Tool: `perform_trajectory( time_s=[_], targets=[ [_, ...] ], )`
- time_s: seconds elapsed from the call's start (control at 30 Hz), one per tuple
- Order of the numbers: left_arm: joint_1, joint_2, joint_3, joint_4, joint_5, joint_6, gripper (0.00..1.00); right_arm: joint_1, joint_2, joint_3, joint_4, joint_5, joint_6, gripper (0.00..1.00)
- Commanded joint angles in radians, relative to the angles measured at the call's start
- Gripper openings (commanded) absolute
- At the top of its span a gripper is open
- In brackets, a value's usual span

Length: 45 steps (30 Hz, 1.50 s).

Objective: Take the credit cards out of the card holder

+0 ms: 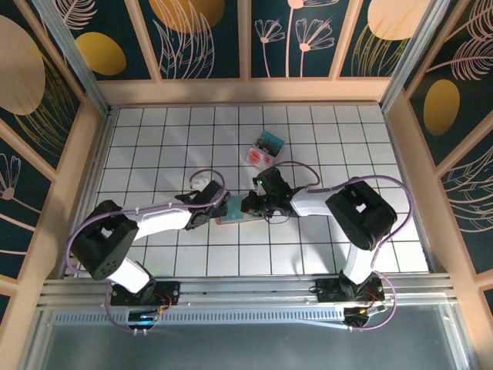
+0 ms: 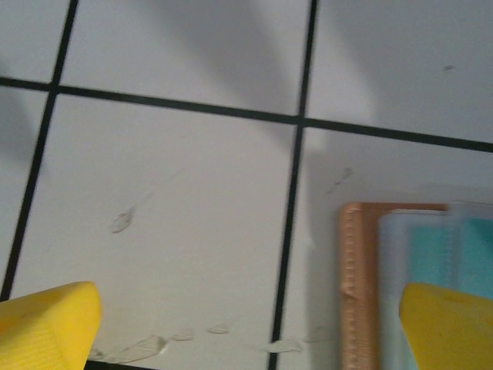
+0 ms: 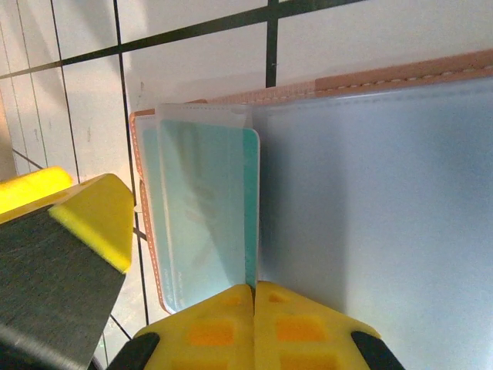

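From above, near the middle of the white gridded table, the small flat tan-brown leather card holder lies opened, blue-grey inside upward. The left gripper and the right gripper meet over it from either side. A clear plastic box with red and teal contents sits apart, farther back.

Left wrist view: the left gripper is spread wide. One yellow fingertip hangs over bare tile; the other is over the card holder, just inside its stitched tan border. Whether that fingertip presses the holder cannot be told. A flat teal plastic card shows beneath frosted plastic.

Right wrist view: the right gripper has its two yellow pads brought together. The seam between them lines up with the long edge of the teal card, so it is judged to be pinching that edge. Whether it grips the card alone or the card with its frosted sleeve cannot be told. The card lies wholly within the outline of the card holder.

Progress, as judged: the holder is open and one card is grasped, but none is out yet. Drawing the teal card clear remains, along with any further cards; their number cannot be seen.
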Motion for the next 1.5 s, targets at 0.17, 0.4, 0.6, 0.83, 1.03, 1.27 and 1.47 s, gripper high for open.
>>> perform_trajectory(
  time_s=[0.17,0.4,0.6,0.83,1.03,1.27,1.47],
  targets=[
    [-0.029,0.133,0.060,-0.039,-0.010,0.032,0.99,-0.008,-0.027,0.011,-0.052,0.048,-0.022,0.06],
    [-0.029,0.150,0.024,-0.058,-0.029,-0.005,0.99,-0.020,-0.043,-0.020,0.027,0.001,0.005,0.09],
    [-0.029,0.147,0.014,-0.058,-0.026,-0.012,0.99,-0.034,-0.049,-0.056,0.113,-0.051,0.034,0.04],
    [-0.029,0.139,0.010,-0.067,-0.036,-0.015,0.99,-0.043,-0.065,-0.076,0.107,-0.043,0.038,0.02],
    [-0.029,0.135,0.000,-0.091,-0.059,-0.022,0.99,-0.064,-0.085,-0.099,0.097,-0.032,0.031,0.04],
    [-0.029,0.127,-0.003,-0.093,-0.064,-0.023,0.99,-0.066,-0.073,-0.099,0.103,-0.041,0.029,0.03],
    [-0.029,0.139,-0.005,-0.072,-0.045,-0.020,0.99,-0.066,-0.075,-0.100,0.144,-0.063,0.042,0.11]
  ],
)
